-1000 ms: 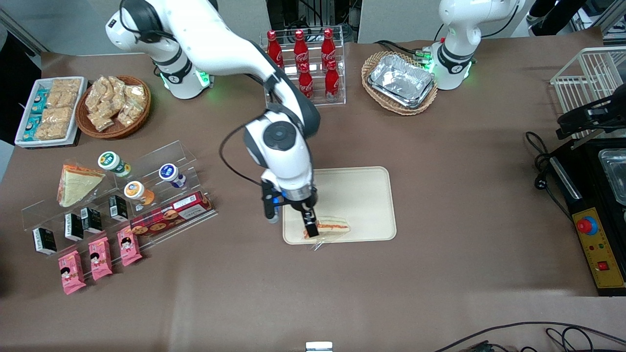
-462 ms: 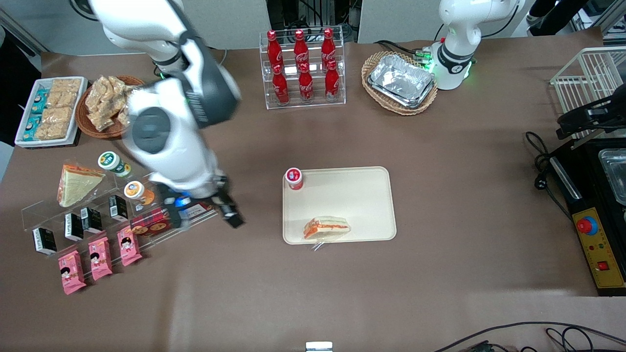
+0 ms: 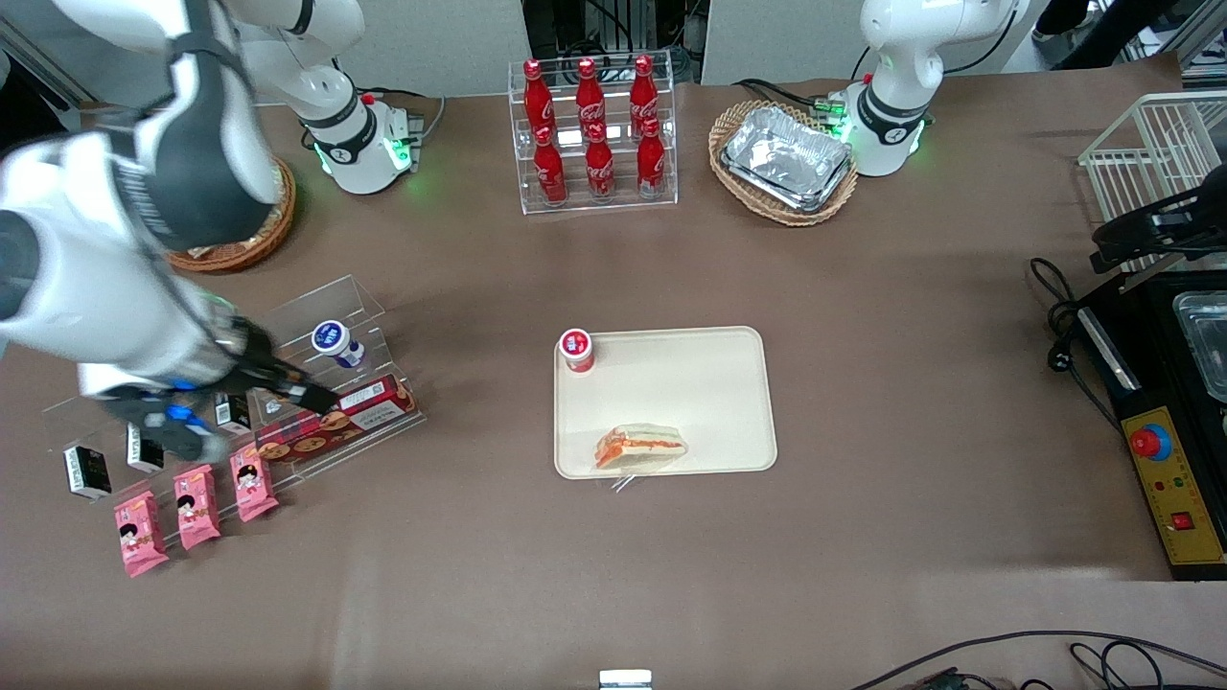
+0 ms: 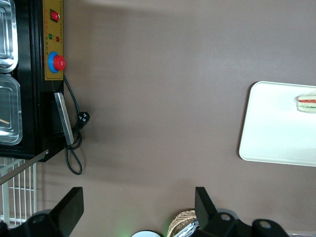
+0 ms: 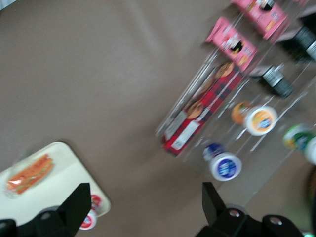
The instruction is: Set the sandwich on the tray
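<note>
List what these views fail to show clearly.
Front view: the working arm, gripper open above the clear rack, hides some rack goods.
Left wrist view: the edge cuts off the sandwich and the tray.
Front view: the red cup has print too small to read.

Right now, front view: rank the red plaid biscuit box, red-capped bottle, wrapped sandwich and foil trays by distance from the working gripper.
Gripper is open over the acrylic snack stand.
1. Red plaid biscuit box, directly beside it.
2. Red-capped bottle, on the cream-beige tray corner.
3. Clear-wrapped sandwich, near the tray's front rim.
4. Silver foil trays, in the wicker basket toward the parked arm's end.
</note>
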You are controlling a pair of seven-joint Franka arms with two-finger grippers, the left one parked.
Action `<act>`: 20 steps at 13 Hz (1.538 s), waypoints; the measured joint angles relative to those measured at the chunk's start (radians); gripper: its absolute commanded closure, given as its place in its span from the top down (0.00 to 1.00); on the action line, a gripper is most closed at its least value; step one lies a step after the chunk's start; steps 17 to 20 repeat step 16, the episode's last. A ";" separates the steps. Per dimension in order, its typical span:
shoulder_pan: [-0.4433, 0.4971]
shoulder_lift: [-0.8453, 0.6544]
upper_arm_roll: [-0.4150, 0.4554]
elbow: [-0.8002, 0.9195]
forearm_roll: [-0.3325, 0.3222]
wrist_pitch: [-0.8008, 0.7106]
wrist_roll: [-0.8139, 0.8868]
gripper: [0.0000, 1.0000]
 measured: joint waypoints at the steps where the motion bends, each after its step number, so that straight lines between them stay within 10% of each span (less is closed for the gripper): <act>1: -0.028 -0.022 -0.001 -0.010 -0.025 -0.012 -0.085 1.00; 9: -0.235 -0.264 -0.005 -0.226 -0.115 0.005 -0.648 1.00; 20: -0.290 -0.397 -0.008 -0.394 -0.128 0.101 -0.715 1.00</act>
